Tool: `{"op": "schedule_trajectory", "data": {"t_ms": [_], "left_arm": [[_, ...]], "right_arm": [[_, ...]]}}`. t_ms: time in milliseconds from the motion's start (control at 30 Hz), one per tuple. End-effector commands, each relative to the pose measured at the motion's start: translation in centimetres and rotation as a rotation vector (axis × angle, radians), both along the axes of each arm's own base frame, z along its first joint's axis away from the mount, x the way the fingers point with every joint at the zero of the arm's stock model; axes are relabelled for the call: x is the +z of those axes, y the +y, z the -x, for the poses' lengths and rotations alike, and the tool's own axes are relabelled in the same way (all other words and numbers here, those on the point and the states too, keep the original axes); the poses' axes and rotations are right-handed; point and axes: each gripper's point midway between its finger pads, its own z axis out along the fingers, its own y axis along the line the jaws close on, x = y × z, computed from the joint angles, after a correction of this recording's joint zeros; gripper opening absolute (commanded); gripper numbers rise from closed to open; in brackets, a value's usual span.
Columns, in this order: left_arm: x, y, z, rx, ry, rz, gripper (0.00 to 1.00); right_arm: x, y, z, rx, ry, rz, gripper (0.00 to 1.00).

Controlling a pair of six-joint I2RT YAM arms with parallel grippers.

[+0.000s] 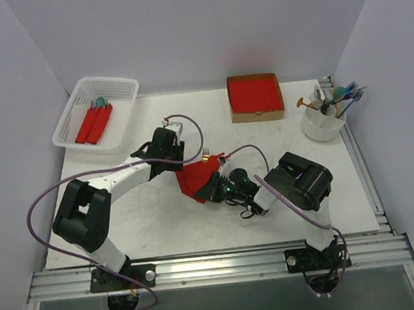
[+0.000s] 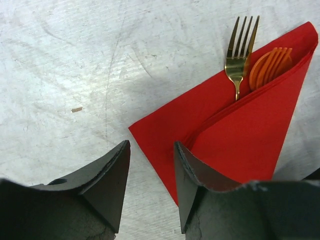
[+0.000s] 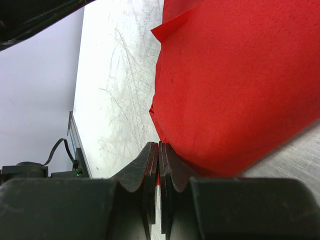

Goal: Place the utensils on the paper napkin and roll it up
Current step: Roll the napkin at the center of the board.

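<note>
The top external view looks down from above and behind both arm bases, holding the whole table point(image 1: 162, 225); the left wrist view faces steeply down past the left gripper point(image 2: 151, 145), close over the paper napkin point(image 2: 240, 135); the right wrist view skims low along the table past the right gripper point(image 3: 158, 146), very near; all 3 share the napkin.

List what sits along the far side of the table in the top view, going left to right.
white basket → cardboard box holding a red stack → white cup of utensils
</note>
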Motion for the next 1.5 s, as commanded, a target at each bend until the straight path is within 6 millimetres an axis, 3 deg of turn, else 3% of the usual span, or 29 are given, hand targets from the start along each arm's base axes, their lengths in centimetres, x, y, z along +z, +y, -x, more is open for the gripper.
{"op": "schedule_trajectory", "data": {"t_ms": [0,300,567,1067,1133,1267,1467], "left_arm": [[-0.4,0.6,-0.6,0.019,0.019,-0.010,0.49],[-2.5,1.3,-2.7,0.035,0.060,-0.064,0.46],[-3.7,1.1,-2.9,0.023,0.088,-0.087,0.40],[-5.5,0.9,-1.4,0.007,0.149,-0.097,0.07],[-5.5,0.9,-1.4,0.008,0.152,-0.100,0.03],[-4.9,0.9,-1.6,0.010,0.139,-0.095,0.02],[-1.7,-0.3,-1.8,-0.020,0.080,-0.036,0.02]], "right_arm": [[-0.9,-0.4,-0.1,-0.014,0.002,0.030,0.03],[-0.7,-0.4,0.1,-0.015,-0.001,0.023,0.03],[-0.4,-0.5,0.1,-0.016,-0.006,0.025,0.03],[-0.4,-0.5,-0.1,-0.020,-0.007,0.028,0.03],[-0.4,-0.4,-0.2,-0.021,-0.008,0.028,0.03],[-0.6,-0.5,-0.2,-0.022,-0.005,0.033,0.03],[-0.8,-0.6,-0.4,-0.031,0.000,0.047,0.03]]}}
